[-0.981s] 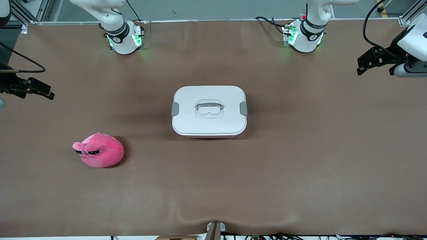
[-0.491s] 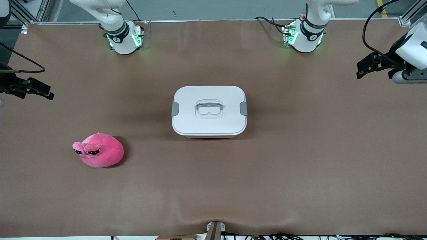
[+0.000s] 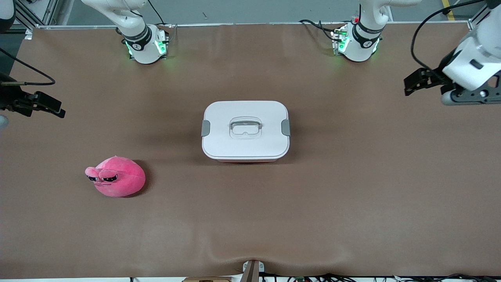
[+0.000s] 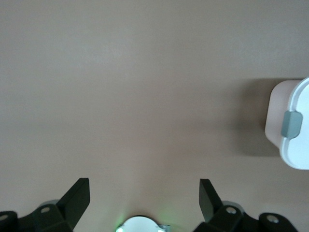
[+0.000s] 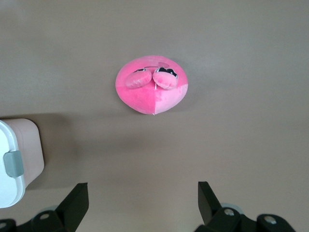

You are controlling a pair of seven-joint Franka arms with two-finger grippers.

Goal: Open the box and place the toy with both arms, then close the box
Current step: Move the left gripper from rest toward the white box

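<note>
The box (image 3: 245,131) sits shut in the middle of the table, its white lid (image 3: 219,117) down with a grey clip (image 3: 205,128) at each end. The hot-pink toy (image 3: 116,181) lies toward the right arm's end, nearer the front camera than the box. My left gripper (image 3: 410,83) hangs open and empty above the table at the left arm's end; its wrist view shows one clipped end of the box (image 4: 292,125) past the open left gripper (image 4: 144,193). My right gripper (image 3: 58,109) hangs open and empty at the right arm's end, and its wrist view shows the toy (image 5: 151,90) and a box corner (image 5: 17,162).
Brown table covering (image 3: 352,188) spreads all around the box and toy. The two arm bases (image 3: 145,45) (image 3: 358,43) stand along the table edge farthest from the front camera. A small bracket (image 3: 252,268) sits at the edge nearest that camera.
The left arm has swung in toward the box, its gripper now farther over the table. The right gripper has barely shifted. Box and toy have not moved.
</note>
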